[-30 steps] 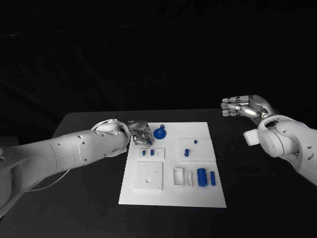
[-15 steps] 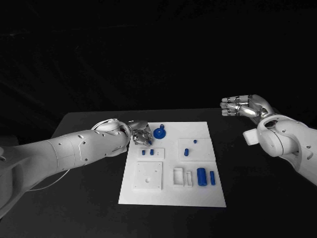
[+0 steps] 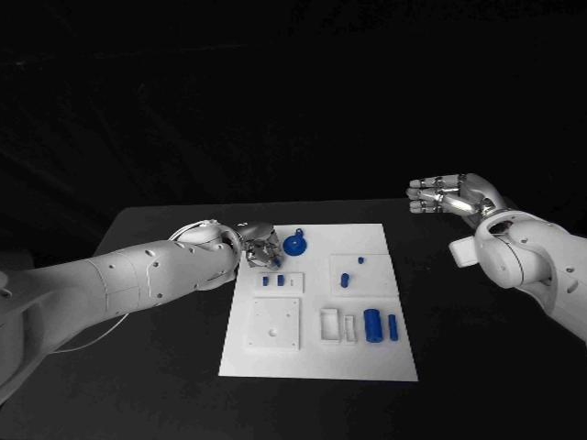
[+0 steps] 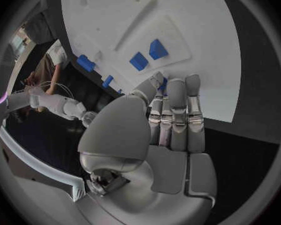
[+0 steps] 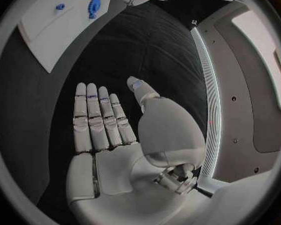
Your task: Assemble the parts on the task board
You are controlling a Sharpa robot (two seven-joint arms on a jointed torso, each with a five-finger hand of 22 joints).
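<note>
Behind your black table (image 3: 161, 385) hangs a dark curtain (image 3: 293, 92), folds faintly visible, covering the whole backdrop in the head view. The table top is matte and reaches the curtain's foot along a straight far edge. From the right wrist view you get a curved pale light strip (image 5: 206, 100) running beside a grey panel (image 5: 240, 95), with a bright white patch (image 5: 265, 50) further out. Lighting is dim overall; the surroundings fall off to near black.
</note>
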